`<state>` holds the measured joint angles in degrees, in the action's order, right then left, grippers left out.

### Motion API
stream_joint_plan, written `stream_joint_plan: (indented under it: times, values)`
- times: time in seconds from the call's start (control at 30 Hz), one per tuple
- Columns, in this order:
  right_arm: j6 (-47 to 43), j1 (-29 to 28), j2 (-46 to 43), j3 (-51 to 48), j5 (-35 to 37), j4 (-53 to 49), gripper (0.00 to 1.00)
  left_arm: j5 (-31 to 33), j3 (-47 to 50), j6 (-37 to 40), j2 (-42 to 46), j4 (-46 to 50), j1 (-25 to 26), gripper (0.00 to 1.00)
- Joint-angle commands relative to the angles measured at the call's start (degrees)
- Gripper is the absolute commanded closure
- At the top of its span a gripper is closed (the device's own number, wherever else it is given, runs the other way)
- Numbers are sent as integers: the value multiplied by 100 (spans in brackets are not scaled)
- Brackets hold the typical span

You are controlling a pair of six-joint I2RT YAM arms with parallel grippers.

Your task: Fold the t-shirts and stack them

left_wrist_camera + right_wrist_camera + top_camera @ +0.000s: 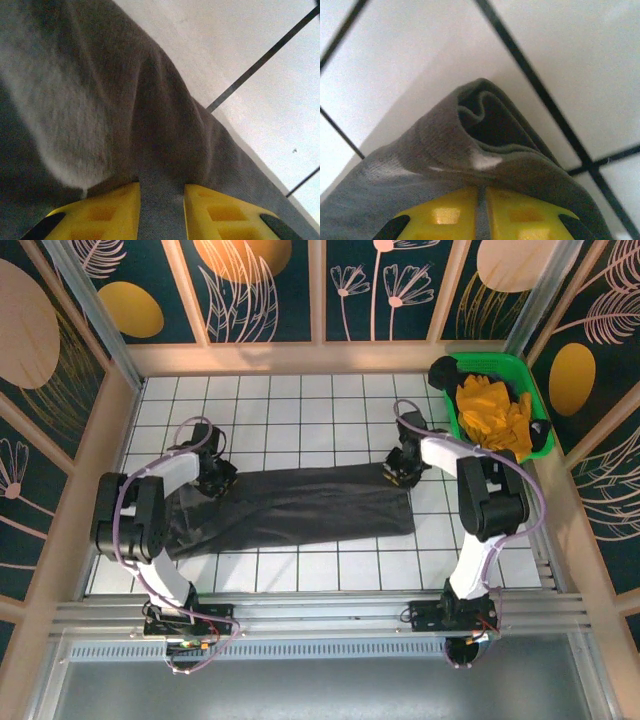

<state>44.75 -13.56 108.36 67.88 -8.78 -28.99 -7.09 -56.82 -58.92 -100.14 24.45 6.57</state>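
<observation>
A dark charcoal-grey t-shirt (pixel 300 510) lies folded into a long band across the white tiled table (pixel 300 410). My left gripper (pixel 215 478) is at the band's left end, on its far edge. In the left wrist view its yellow fingers (pixel 112 210) are shut on a thick strip of the t-shirt (pixel 100 100), which fills the gap of the left gripper (pixel 162 195). My right gripper (pixel 400 472) is at the far right corner. In the right wrist view the right gripper (pixel 481 195) pinches a thin layer of the t-shirt (pixel 445 140), whose edge curls up in a roll ahead of the fingers.
A green plastic bin (pixel 500 362) stands at the back right, holding crumpled yellow cloth (pixel 490 410) and dark items. Patterned walls close in the table on three sides. Bare tiles lie behind and in front of the shirt.
</observation>
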Motion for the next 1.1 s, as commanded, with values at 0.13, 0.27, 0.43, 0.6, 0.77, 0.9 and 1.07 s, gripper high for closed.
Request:
stream_joint_plan:
  times: [0.13,0.27,0.43,0.6,0.77,0.9,1.07]
  values:
    - [-358,702,1373,1531,383,-747,83,-144,-1255,474,-1054,-272,12,71]
    - [-745,790,1670,2351,228,-763,83,-153,-1762,571,-1085,-108,19,71]
    - [-1021,415,1008,2130,526,-564,78,-237,-1511,790,-489,-47,156,66]
    - [-929,90,289,1355,509,-113,71,-205,-1020,1003,88,347,178,61]
    - [-837,46,168,845,192,96,71,-188,-880,1440,69,340,255,57]
    - [-888,68,75,625,231,109,71,-165,-996,1814,-136,68,313,53]
    - [-907,124,-77,580,262,96,71,-225,-810,2041,-270,53,437,55]
